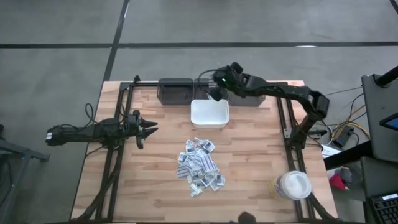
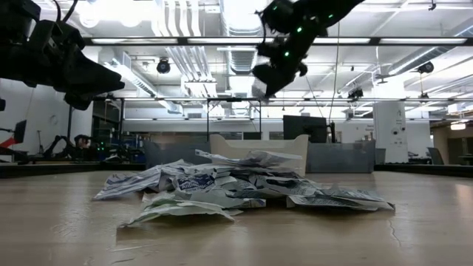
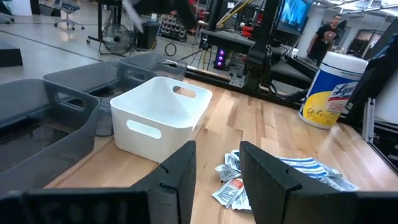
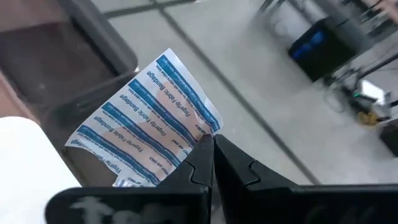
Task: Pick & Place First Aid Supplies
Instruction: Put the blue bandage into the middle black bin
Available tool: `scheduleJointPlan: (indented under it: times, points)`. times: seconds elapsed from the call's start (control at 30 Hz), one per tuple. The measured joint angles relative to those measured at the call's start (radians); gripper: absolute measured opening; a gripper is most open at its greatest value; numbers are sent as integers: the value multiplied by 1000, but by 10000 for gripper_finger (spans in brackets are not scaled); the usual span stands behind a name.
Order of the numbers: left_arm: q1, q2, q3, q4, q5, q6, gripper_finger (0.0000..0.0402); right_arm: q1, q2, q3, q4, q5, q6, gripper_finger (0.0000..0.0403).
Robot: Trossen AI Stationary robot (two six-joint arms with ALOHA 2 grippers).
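The first aid supplies are a heap of small white and blue-printed sachets (image 1: 199, 167) (image 2: 244, 185) (image 3: 233, 180) lying on the wooden table near its middle. One blue-striped bandage sachet (image 4: 146, 124) is up in the air with my right gripper (image 1: 216, 94) (image 4: 211, 146) shut on it, over the far rim of the white bin (image 1: 209, 114) and beside the grey bins. My left gripper (image 1: 152, 127) (image 3: 217, 168) waits open at the table's left, pointing toward the bin and the heap. My right gripper pinches the bandage sachet by one corner (image 4: 200, 132) between its two fingertips. The rest of the sachet sticks out flat beyond the fingers. It is lifted clear, above the grey bin and the white bin's edge.
A dark grey bin (image 1: 175, 91) and a second one (image 1: 252, 98) under the right arm stand along the far edge. A white round lidded tub (image 1: 293, 185) (image 3: 329, 87) stands at the near right corner. Bare wood lies around the heap.
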Motion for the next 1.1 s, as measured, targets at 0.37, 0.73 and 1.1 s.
scheduleJointPlan:
  times: [0.37,0.73,1.1]
  points:
    - [0,4,0,0,0,0,124,-51,314,313,-280,-84,-34,8]
    - [0,7,0,0,-1,0,124,-114,593,661,-569,-109,-36,8]
    - [0,9,0,0,-2,1,124,-138,728,846,-748,-109,-16,8]
